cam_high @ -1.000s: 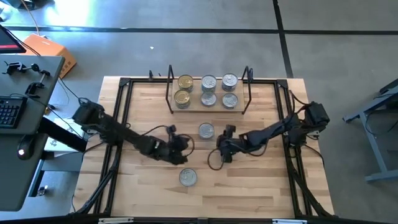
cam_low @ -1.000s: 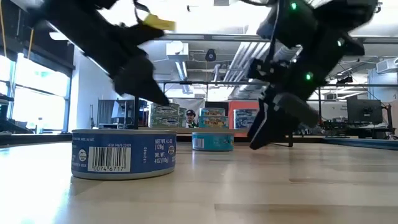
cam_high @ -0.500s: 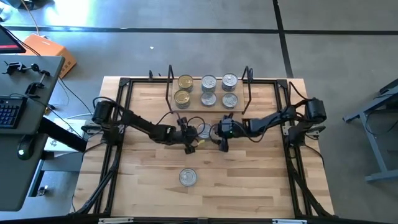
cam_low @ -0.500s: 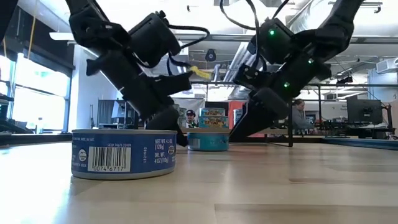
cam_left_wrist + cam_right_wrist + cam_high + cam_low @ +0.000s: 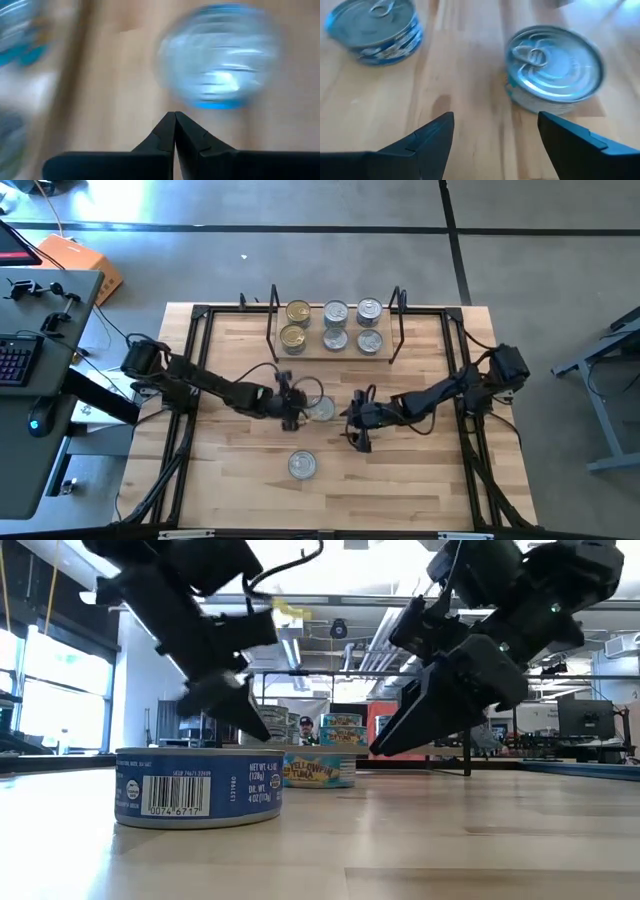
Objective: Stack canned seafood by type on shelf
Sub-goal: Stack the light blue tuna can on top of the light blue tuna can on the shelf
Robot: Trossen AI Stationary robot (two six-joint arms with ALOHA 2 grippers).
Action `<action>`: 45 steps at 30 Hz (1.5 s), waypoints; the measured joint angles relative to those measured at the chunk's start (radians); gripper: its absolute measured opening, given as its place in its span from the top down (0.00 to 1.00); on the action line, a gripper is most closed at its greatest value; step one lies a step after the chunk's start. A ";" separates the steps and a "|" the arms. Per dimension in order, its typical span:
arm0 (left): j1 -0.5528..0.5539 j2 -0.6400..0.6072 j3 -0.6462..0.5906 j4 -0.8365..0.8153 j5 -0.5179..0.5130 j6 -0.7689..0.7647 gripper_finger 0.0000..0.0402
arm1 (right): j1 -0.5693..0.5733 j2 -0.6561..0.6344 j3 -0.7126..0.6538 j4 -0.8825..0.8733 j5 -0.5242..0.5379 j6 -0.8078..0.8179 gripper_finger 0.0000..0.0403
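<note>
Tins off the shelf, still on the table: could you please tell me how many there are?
2: one tin sits mid-table between the two grippers, and another tin lies nearer the front edge. None seems hidden.

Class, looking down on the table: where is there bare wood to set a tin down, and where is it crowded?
Free: both front corners beside the lone tin, and the strips outside each shelf upright. Crowded: mid-table, where the left gripper and right gripper flank a tin.
</note>
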 joint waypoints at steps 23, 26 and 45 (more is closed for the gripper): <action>0.012 0.150 0.005 0.293 0.262 0.579 0.90 | 0.059 0.000 0.000 0.082 0.112 -0.305 0.31; 0.022 0.147 0.004 0.316 0.269 0.577 0.98 | 0.057 0.000 0.000 0.081 0.123 -0.413 0.31; 0.073 0.150 0.105 0.323 0.298 0.393 1.00 | 0.017 0.015 0.000 0.066 0.272 -0.733 0.31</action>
